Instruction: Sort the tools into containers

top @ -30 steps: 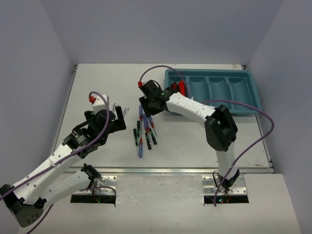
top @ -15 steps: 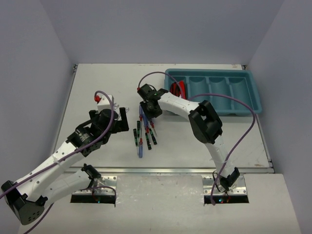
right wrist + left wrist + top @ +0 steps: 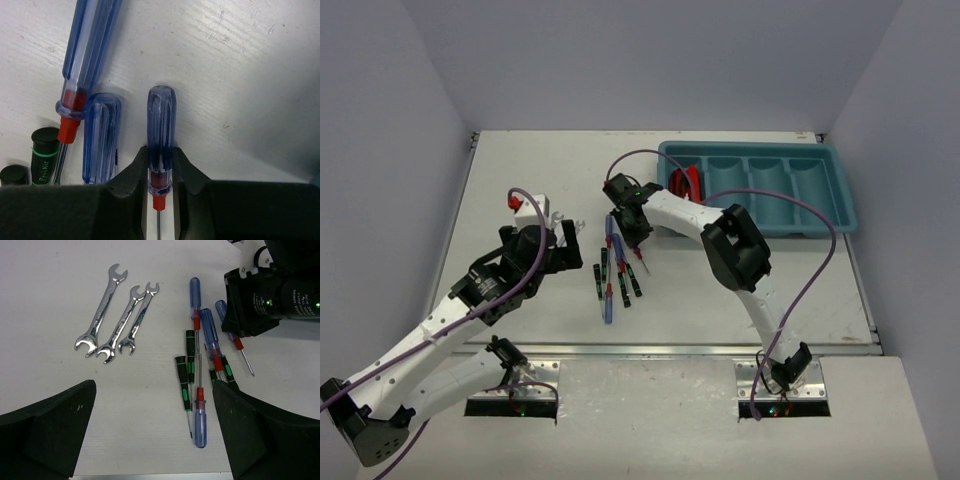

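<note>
My right gripper [image 3: 161,172] is shut on the blue handle of a red-collared screwdriver [image 3: 161,120] that lies on the table; in the top view it [image 3: 632,226] sits at the far end of the screwdriver pile [image 3: 613,270]. My left gripper [image 3: 155,440] is open and empty, hovering above the table; it also shows in the top view [image 3: 570,243]. Three silver wrenches [image 3: 120,320] lie side by side beyond it. Blue screwdrivers [image 3: 200,415] and black green-marked ones [image 3: 182,380] lie to their right. The teal tray [image 3: 820,215] holds red-and-black tools [image 3: 686,182] in its leftmost compartment.
Two more blue handles [image 3: 100,135] and black screwdriver ends [image 3: 44,150] lie just left of the gripped one. The right arm's body [image 3: 270,295] shows in the left wrist view. Grey walls enclose the table on three sides.
My right gripper has come down from beside the tray onto the far end of the screwdriver pile and closed on a blue handle. The left arm shifted only slightly.
</note>
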